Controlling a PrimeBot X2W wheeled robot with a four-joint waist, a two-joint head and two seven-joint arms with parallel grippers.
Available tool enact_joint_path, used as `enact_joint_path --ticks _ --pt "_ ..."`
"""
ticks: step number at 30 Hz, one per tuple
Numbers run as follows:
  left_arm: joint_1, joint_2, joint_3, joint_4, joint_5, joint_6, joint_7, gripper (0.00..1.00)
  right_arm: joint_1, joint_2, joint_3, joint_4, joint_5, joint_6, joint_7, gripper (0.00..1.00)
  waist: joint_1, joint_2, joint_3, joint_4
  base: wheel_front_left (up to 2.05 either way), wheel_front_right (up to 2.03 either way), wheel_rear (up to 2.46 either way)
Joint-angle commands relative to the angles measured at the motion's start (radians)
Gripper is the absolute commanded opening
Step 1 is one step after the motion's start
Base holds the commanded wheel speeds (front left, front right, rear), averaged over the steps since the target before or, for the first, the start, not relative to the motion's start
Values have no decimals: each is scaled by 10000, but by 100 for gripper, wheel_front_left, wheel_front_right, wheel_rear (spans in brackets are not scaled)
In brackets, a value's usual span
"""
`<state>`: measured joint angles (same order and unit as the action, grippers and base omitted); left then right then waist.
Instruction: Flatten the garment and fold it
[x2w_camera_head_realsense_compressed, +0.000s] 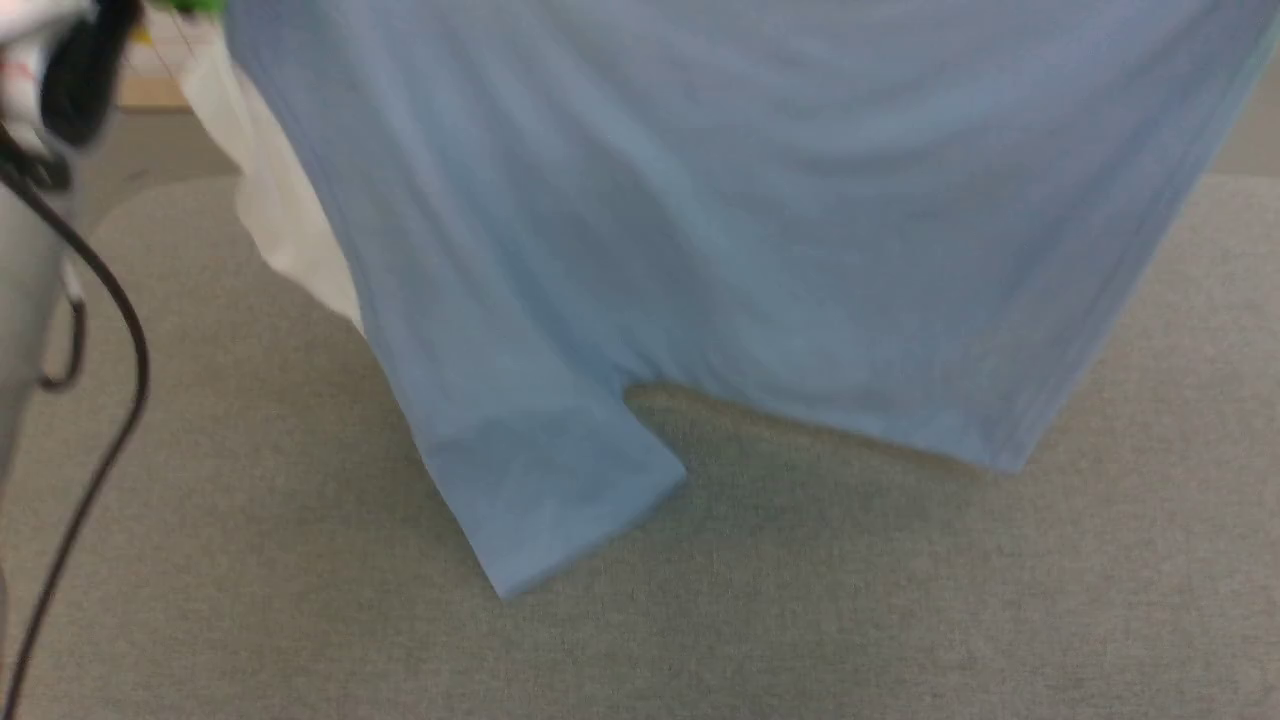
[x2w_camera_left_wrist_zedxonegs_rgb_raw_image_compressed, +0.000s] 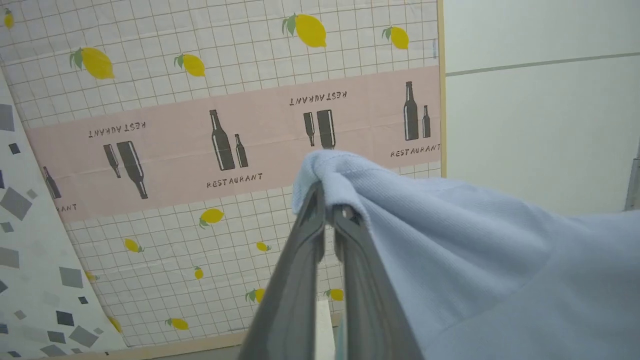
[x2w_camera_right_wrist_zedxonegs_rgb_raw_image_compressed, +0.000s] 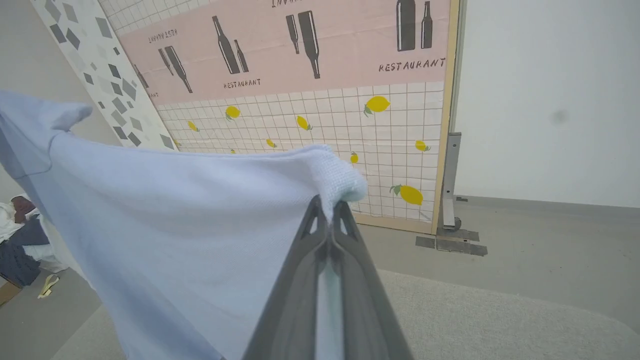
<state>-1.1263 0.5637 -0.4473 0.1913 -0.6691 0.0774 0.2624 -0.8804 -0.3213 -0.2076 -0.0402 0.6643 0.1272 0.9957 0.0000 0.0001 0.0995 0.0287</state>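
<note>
The left claw (x2w_camera_left_wrist_zedxonegs_rgb_raw_image_compressed: 327, 200) and right claw (x2w_camera_right_wrist_zedxonegs_rgb_raw_image_compressed: 330, 207) each pinched shut on a bunched edge of the light blue shirt (x2w_camera_head_realsense_compressed: 700, 250), which hung spread between them, equally near both, its sleeve (x2w_camera_head_realsense_compressed: 560, 500) dangling at 7 o'clock close over the grey surface (x2w_camera_head_realsense_compressed: 900, 600).

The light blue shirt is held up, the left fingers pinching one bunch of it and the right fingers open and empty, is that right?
Not quite: the right fingers are shut on the light blue shirt too, as the right wrist view shows. The left fingers do pinch it.
</note>
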Motion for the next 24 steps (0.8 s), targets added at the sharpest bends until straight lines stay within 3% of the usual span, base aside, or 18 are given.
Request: enact_joint_path --ticks 1,9,14,24 --pt "-670 -58 1 262 263 -59 -96 0 -632 75 73 227 -272 35 -248 0 0 -1 1242 -34 0 0 0" --pt "-3764 44 -184 1793 1823 293 -394 0 -4097 394 707 1986 -2090 35 -1497 0 0 -1 3465 -306 0 0 0" --pt "-5371 -90 -205 2487 2591 575 -1195 0 -5966 666 730 3110 -2833 35 -2561 0 0 -1 4454 -353 0 0 0" --pt "-6250 -425 -91 3251 2885 966 -2418 0 -7618 917 609 4552 -3470 35 -3810 0 0 -1 5626 -249 0 0 0"
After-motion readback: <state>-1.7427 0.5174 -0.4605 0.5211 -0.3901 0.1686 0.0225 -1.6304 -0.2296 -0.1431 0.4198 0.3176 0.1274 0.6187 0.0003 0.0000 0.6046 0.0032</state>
